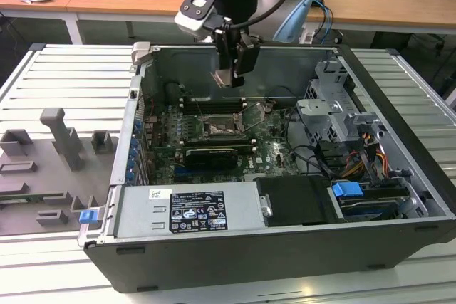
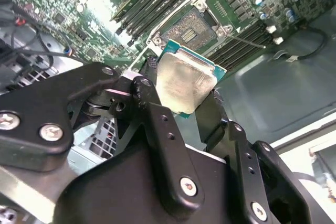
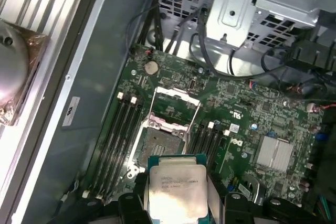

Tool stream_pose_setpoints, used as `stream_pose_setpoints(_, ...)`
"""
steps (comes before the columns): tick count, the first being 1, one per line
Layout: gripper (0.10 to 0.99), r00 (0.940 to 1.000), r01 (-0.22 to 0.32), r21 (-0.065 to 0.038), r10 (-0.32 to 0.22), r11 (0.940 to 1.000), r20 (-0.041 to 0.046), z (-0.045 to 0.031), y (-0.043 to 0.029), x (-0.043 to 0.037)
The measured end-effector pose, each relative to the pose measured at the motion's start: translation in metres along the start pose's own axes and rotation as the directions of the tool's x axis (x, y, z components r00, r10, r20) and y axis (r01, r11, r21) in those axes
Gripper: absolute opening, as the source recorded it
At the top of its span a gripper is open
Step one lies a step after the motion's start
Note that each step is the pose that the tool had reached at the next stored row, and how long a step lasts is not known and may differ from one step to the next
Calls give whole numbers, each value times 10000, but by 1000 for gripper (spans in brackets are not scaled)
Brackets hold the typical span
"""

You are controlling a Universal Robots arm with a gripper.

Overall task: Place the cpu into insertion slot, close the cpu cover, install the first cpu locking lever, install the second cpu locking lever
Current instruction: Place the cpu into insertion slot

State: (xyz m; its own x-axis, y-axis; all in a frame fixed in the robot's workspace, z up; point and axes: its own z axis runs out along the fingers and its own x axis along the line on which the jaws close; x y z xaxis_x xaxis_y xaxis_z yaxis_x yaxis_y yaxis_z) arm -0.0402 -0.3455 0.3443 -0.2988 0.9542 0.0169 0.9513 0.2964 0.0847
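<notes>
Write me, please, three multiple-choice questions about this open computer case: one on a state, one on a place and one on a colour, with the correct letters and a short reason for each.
1. In what state is the insertion slot?
A) empty, with the cpu cover lifted
B) filled, with the cover shut
C) filled, with the cover lifted

2. Where is the cpu?
A) in the insertion slot
B) in the gripper, above the motherboard
C) under the shut cover

3. What colour is the motherboard?
A) red
B) white
C) green

Answers:
1 A: the bare contact field shows in both wrist views.
2 B: the black fingers clamp its edges in the second wrist view.
3 C: the board looks green in every view.
</notes>
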Motion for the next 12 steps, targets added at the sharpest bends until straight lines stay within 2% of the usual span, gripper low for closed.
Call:
stream_pose_setpoints(4, 533, 9983, -581, -11, 581, 9983, 49, 17, -1, 0)
stream_pose_setpoints(12, 533, 9880, -1541, -34, 1541, 9881, 126, 51, -7, 0)
